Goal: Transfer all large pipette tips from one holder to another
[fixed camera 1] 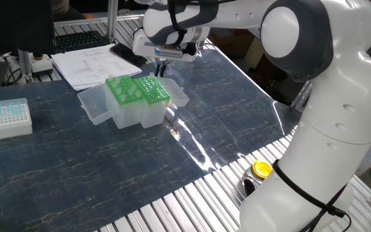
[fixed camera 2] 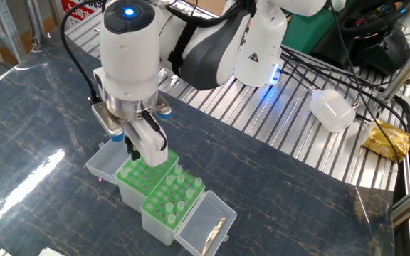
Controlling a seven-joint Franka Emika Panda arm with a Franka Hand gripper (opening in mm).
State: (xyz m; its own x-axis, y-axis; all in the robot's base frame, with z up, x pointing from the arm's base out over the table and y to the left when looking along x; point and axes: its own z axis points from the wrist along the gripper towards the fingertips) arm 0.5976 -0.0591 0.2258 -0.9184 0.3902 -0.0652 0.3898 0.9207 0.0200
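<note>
Two green holders stand side by side with their clear lids folded open. The one on the left (fixed camera 1: 154, 90) (fixed camera 2: 164, 206) carries several large pipette tips (fixed camera 2: 179, 186), whose clear collars stick up from its holes. The one on the right (fixed camera 1: 122, 90) (fixed camera 2: 129, 179) shows mostly bare holes, and the arm partly hides it in the other fixed view. My gripper (fixed camera 1: 160, 68) (fixed camera 2: 139, 151) hangs a little above the holders, near the far edge of the right one. Its fingers stand close together. Whether a tip sits between them is too small to make out.
A small white box (fixed camera 1: 6, 117) of bluish tips sits at the table's left end. Papers (fixed camera 1: 92, 64) and a keyboard lie behind the holders. The open lids (fixed camera 1: 95, 104) (fixed camera 2: 205, 222) jut out on either side. A yellow cap (fixed camera 1: 261, 169) and a white device (fixed camera 2: 332, 110) rest on the ribbed metal surface.
</note>
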